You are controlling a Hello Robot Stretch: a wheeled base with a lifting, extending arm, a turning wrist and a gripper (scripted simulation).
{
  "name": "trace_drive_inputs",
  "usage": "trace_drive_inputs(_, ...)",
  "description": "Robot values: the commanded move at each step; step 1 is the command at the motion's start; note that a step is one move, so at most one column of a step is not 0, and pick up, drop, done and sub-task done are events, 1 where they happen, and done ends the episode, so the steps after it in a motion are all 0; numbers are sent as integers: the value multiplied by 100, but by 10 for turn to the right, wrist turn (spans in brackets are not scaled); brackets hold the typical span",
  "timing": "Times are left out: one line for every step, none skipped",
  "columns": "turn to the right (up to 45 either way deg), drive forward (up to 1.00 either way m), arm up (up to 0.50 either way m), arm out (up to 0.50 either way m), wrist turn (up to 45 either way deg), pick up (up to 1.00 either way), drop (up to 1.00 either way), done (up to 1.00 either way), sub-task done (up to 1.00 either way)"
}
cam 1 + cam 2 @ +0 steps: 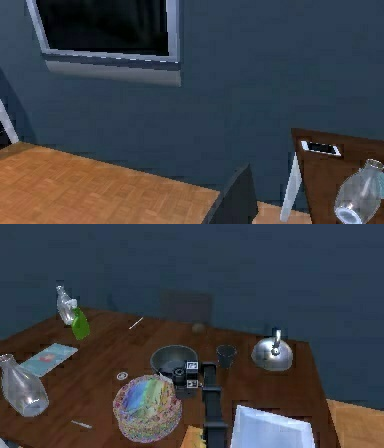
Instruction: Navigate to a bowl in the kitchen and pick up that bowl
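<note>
Nearest in the forward view is a dark chair back [236, 196] at the bottom edge, with wooden floor [70, 185] spreading off to its left. On the forward view's right, a clear glass bottle [358, 196] stands on the corner of a dark wooden bench [318, 178], and a small flat white-edged device [321, 148] rests farther back on the same corner. A white bench leg [290, 186] runs down from it. Behind everything is a blue wall [250, 80], with a dark window [105, 30] at upper left.

In the arm side view the arm [210, 406] rises from the bottom edge over the bench [110, 344]. Its tool [170, 372] sits at the near rim of a grey bowl [174, 355], which stands on the bench near the middle. Whether the fingers are apart or together cannot be told, nor whether they hold anything. A many-coloured dish [146, 408] stands just nearer than the bowl. A dark cup [226, 355] and a shiny kettle [272, 352] stand to the bowl's right. A clear glass vase [22, 389], a flat teal book [48, 357] and a green spray bottle [79, 323] occupy the left side. A white flat object [270, 427] lies at bottom right.
</note>
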Motion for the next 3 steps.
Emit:
trace_drive_inputs(0,0,0,0,0,100,0,0,0)
trace_drive_inputs(0,0,10,0,0,0,0,0,0)
trace_drive_inputs(0,0,0,0,0,0,0,100,0)
